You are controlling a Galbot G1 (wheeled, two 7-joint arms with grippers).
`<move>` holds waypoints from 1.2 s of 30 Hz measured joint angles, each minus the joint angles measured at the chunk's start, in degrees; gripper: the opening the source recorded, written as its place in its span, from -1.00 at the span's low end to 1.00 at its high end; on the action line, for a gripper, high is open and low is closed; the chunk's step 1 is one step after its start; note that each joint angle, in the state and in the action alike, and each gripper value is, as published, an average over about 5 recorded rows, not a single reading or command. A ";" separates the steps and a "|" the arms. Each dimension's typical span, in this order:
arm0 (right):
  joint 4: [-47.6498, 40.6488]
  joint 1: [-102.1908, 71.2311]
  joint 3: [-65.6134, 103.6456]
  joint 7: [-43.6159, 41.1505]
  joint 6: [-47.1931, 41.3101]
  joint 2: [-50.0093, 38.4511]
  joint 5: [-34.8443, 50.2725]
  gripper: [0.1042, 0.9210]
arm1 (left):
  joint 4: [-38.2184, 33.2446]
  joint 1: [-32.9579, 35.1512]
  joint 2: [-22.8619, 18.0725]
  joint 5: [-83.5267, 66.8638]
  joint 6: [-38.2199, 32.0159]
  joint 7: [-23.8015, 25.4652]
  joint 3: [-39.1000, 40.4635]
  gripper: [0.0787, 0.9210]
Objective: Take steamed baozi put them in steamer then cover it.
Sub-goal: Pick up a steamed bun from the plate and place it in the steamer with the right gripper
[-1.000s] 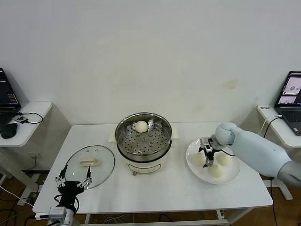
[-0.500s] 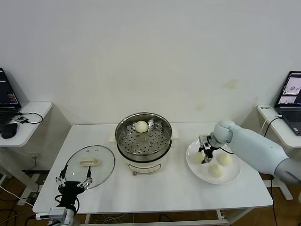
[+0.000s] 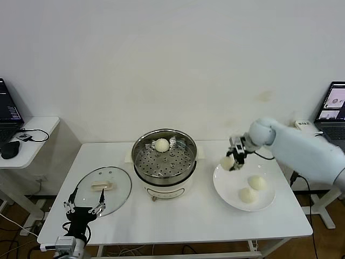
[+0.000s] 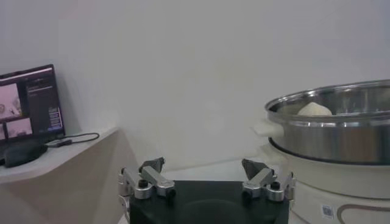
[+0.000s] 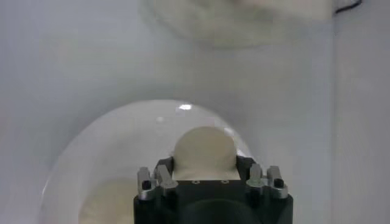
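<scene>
My right gripper [image 3: 233,159] holds one bun [image 3: 227,162] clamped between its fingers, lifted above the plate [image 3: 229,186] at centre right. The steamer [image 3: 164,155] lies left of it, mid-frame, one bun already inside. My left gripper [image 3: 84,206] idles wide open, lower left.

Right claw [image 3: 233,160] raised, gripping; left claw [image 3: 84,207] parked, spread.

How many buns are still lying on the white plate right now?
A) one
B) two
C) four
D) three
B: two baozi lie on the plate, one sits in the steamer, and the right gripper holds another baozi above the plate's edge.
</scene>
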 measured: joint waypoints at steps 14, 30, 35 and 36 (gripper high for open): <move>0.24 8.77 -5.67 6.58 -7.11 13.70 14.36 0.32 | -0.40 -0.27 0.85 -0.56 -0.25 0.23 -0.40 0.77; -12.69 2.71 -6.40 9.59 -11.65 32.67 16.14 0.33 | -0.25 -0.13 0.13 -0.92 -1.06 0.39 -0.99 0.77; -16.57 0.32 -5.70 9.69 -11.82 36.29 14.95 0.32 | 0.03 -0.25 -0.12 -0.89 -1.09 0.39 -0.85 0.77; -17.40 -0.18 -5.54 9.65 -11.81 36.93 14.57 0.32 | 0.02 -0.26 -0.16 -0.89 -1.09 0.39 -0.83 0.77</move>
